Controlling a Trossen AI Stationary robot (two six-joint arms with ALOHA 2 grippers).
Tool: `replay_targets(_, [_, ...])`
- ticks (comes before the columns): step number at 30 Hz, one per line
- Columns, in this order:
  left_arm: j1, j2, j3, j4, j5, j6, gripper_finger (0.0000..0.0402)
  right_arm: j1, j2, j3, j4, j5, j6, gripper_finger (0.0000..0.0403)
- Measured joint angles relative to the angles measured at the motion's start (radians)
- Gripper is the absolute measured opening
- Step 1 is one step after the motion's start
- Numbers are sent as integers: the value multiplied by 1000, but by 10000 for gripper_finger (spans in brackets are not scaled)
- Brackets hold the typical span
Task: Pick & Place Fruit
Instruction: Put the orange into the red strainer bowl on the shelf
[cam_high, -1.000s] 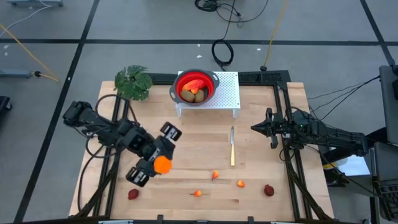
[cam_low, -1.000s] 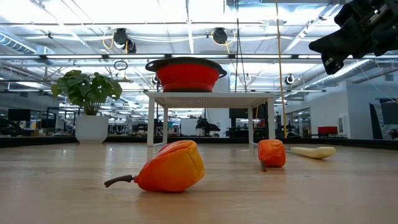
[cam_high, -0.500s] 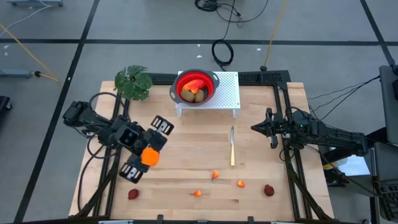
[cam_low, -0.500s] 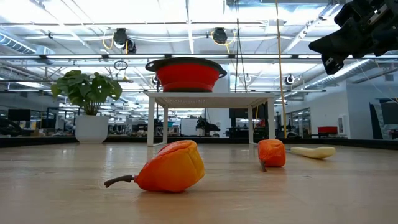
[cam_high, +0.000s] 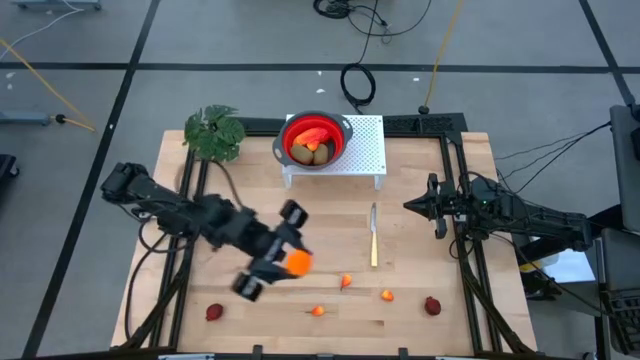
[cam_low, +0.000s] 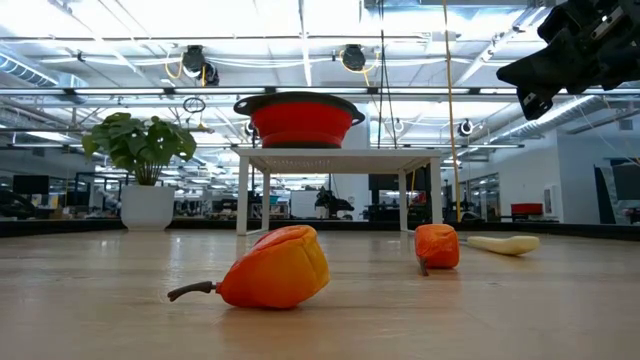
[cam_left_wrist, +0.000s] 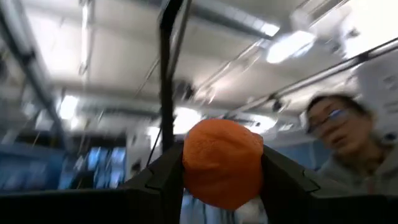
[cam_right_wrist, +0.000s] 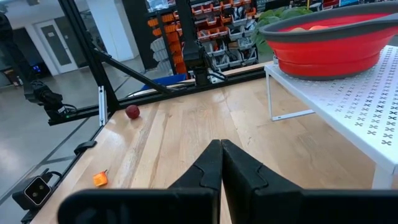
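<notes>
My left gripper (cam_high: 291, 261) hangs above the wooden table's middle left, shut on a round orange fruit (cam_left_wrist: 222, 158). It slants upward, and the left wrist view shows the ceiling behind it. A red bowl (cam_high: 317, 138) on a white stand (cam_high: 366, 152) at the far middle holds a red-yellow oblong fruit and brown oval ones. Small orange fruits (cam_high: 346, 281) (cam_high: 387, 295) (cam_high: 317, 311) and dark-red ones (cam_high: 213, 312) (cam_high: 432, 305) lie on the near part of the table. My right gripper (cam_high: 408, 205) waits shut at the right edge. My left gripper pinches the round orange fruit between its two fingers (cam_left_wrist: 168, 180), one on each of two opposite sides (cam_left_wrist: 189, 168). The fingers slant upward from the table's left. The fruit is lifted clear of the table (cam_high: 298, 264).
A slim knife (cam_high: 374, 236) lies right of the middle. A leafy green plant (cam_high: 214, 132) stands at the far left corner. Black frame rails run along both side edges. A person (cam_left_wrist: 348, 137) shows beyond the table in the left wrist view.
My left gripper kept its hold on the orange fruit. It swung first a little toward the left and far edges, then toward the table's right, and it ends further right than before. It has also turned about. The fruit stayed clear of the table.
</notes>
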Motion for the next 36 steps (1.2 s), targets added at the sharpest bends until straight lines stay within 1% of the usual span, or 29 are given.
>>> replay_targets(5, [0,0,0,-276,-194,-119,166,0,0,0,0,0,0,0])
replay_targets(11, [0,0,0,-511,-430,-257,166,0,0,0,0,0,0,0])
replay_targets(15, [0,0,0,-617,-588,-266,166,0,0,0,0,0,0,0])
replay_targets(19, [3,0,0,-675,-742,-244,166,0,0,0,0,0,0,0])
replay_targets(22, [14,0,0,-702,-819,-216,166,0,0,0,0,0,0,0])
replay_targets(25, [43,0,0,-709,-849,-196,166,0,0,0,0,0,0,0])
replay_targets(30, [112,-5,0,-751,-839,-212,166,0,0,0,-1,0,0,0])
replay_targets(36, [233,-21,0,-802,-670,-229,166,0,0,0,-5,0,0,0])
